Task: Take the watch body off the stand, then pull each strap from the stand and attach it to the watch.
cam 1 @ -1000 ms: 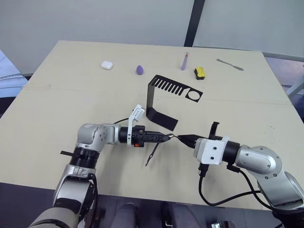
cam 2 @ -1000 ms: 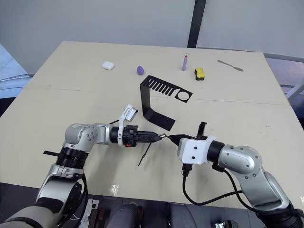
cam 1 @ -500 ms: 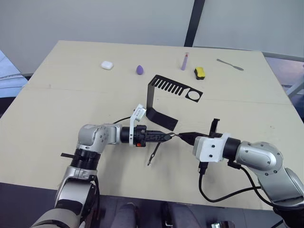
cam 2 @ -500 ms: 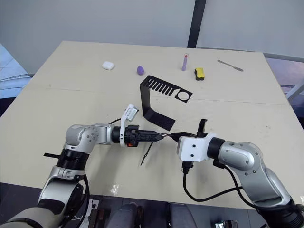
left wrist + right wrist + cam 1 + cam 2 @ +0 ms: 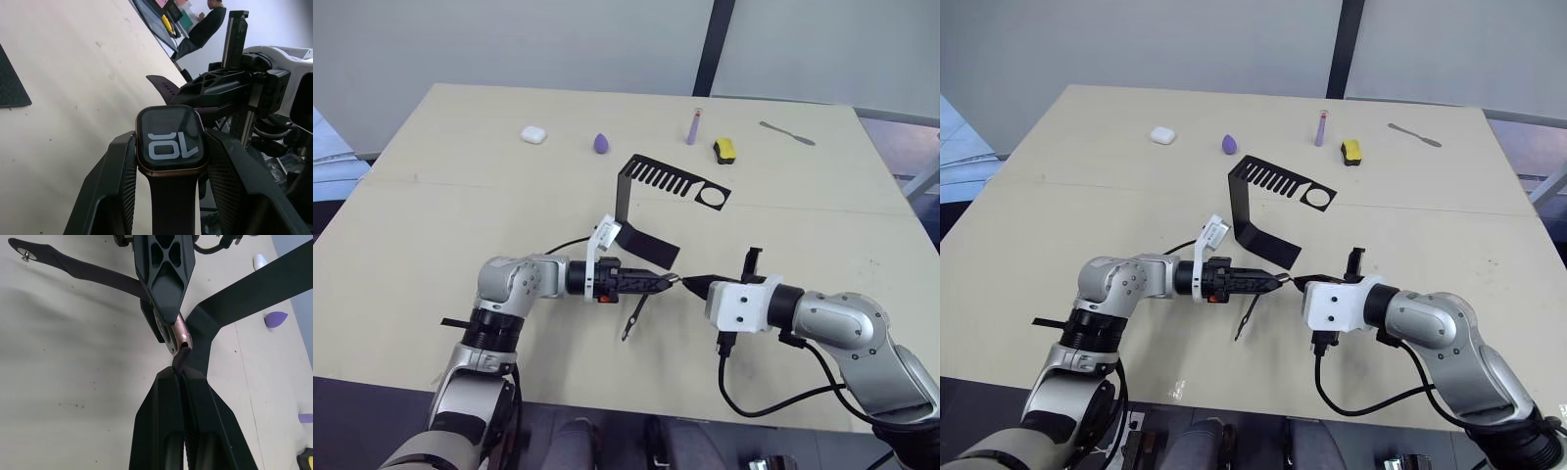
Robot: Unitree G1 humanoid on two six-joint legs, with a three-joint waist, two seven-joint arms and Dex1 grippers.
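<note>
My left gripper (image 5: pixel 660 282) is shut on the watch body (image 5: pixel 170 139), a rounded-square case with a lit dark screen. One dark strap (image 5: pixel 633 318) hangs from the watch down toward the table. My right gripper (image 5: pixel 693 285) faces it from the right, shut on the second dark strap (image 5: pixel 181 359). That strap's end touches the watch body's (image 5: pixel 177 335) far edge. The black stand (image 5: pixel 624 201) stands just behind both grippers, its slotted top arm (image 5: pixel 677 181) bare.
Along the table's far side lie a white pebble case (image 5: pixel 531 134), a purple drop-shaped piece (image 5: pixel 600 143), a pale purple tube (image 5: pixel 692 125), a yellow-and-black block (image 5: pixel 725 149) and a metal tool (image 5: pixel 788 133). A black cable (image 5: pixel 744 397) loops below my right wrist.
The two grippers have drawn slightly closer: the left one edged right with the watch and its hanging strap, the right one edged left with its strap.
</note>
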